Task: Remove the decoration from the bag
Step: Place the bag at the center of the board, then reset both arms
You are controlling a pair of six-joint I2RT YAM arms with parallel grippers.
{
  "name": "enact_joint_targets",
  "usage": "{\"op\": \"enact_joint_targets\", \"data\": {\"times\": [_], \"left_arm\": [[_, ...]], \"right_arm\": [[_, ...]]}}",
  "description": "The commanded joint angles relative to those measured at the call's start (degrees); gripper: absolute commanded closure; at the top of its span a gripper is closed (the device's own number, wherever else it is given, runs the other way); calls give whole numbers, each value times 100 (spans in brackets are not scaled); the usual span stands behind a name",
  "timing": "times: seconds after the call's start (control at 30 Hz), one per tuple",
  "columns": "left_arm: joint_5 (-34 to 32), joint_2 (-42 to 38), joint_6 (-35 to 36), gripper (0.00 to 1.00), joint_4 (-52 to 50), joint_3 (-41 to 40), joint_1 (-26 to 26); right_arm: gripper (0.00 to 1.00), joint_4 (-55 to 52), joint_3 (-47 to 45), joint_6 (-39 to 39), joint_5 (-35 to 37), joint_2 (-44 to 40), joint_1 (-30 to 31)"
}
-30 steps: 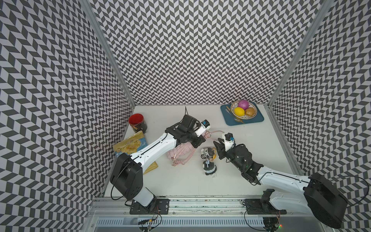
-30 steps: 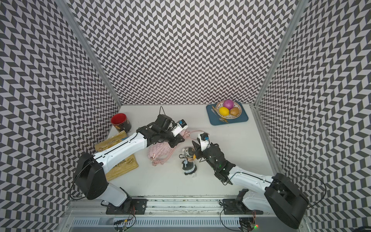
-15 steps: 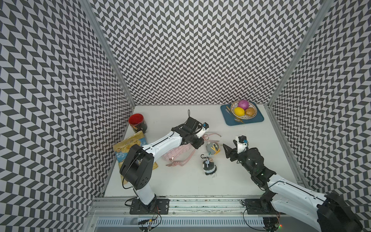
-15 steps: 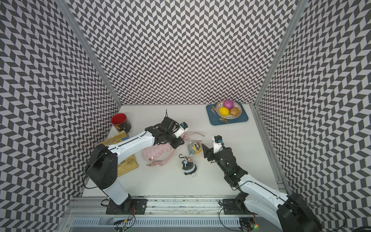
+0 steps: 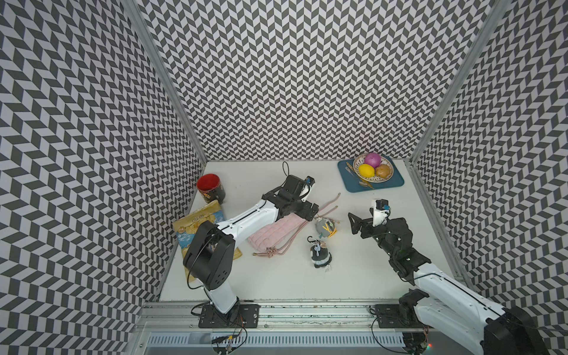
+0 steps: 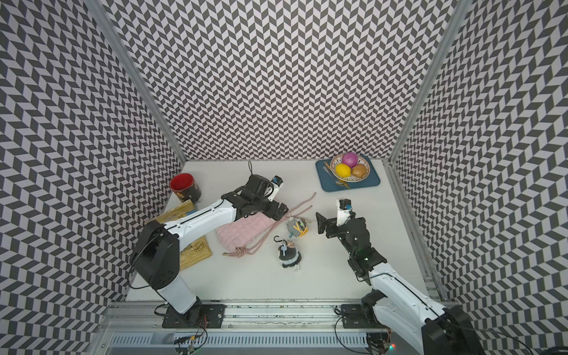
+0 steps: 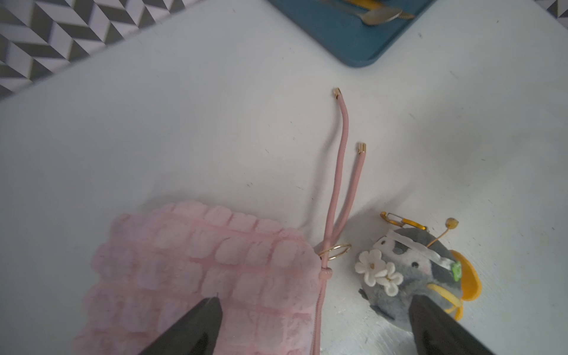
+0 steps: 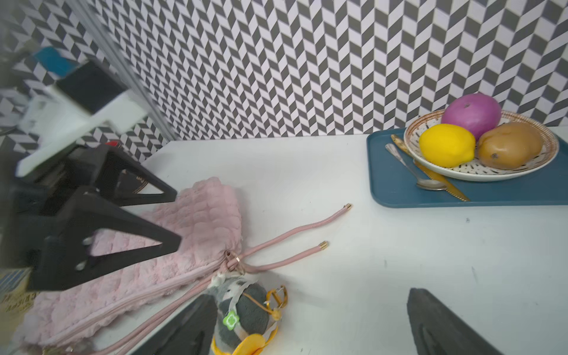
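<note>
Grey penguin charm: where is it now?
In a top view the grey penguin charm lies near the centre of the table, just right of the pink quilted bag at its strap end, with the dark plush charm just in front.

We see bright, even light, w/ soft shadows on the table (image 5: pixel 276 276). Wrist views blur toward edges, esp. the left gripper (image 8: pixel 178 218).

Two overhead eyes, two wrist cameras.
Both top views look steeply down from high at the front onto the whole table (image 5: pixel 276 276). The left wrist camera looks closely down on the bag (image 7: pixel 199 261); the right wrist camera looks low across it toward the tray (image 8: pixel 384 187); both wrist views share these.
</note>
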Motion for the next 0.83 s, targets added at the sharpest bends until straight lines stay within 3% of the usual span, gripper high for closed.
{"op": "enact_joint_targets", "data": {"times": [0.0,0.1,0.17,0.3,0.43,0.53,0.8], "left_arm": [[-753,-955,-401,0,997,-514,661],[-1410,-1434,-528,0,1911,-1386,1395],[-1398,-1654,-565,0,2514,-2018,2102],[-1069,-2113,-577,0,3963,-3122,2817],[-1002,-2198,-471,0,4937,-3929,3319],[-591,-2205,-490,0,5835,-4483,3666],[-170,-2048,-496,0,6304,-4637,3997]], "right_arm": [[0,240,227,81,-181,235,-457],[0,261,412,-153,-159,748,-859],[0,528,377,-290,77,1089,-1110],[0,1034,257,-440,26,1238,-1621],[0,2130,-88,-415,-308,1443,-2157],[0,2685,-185,-567,-311,1785,-2239],[0,3486,-344,-734,-263,2356,-2314]]}}
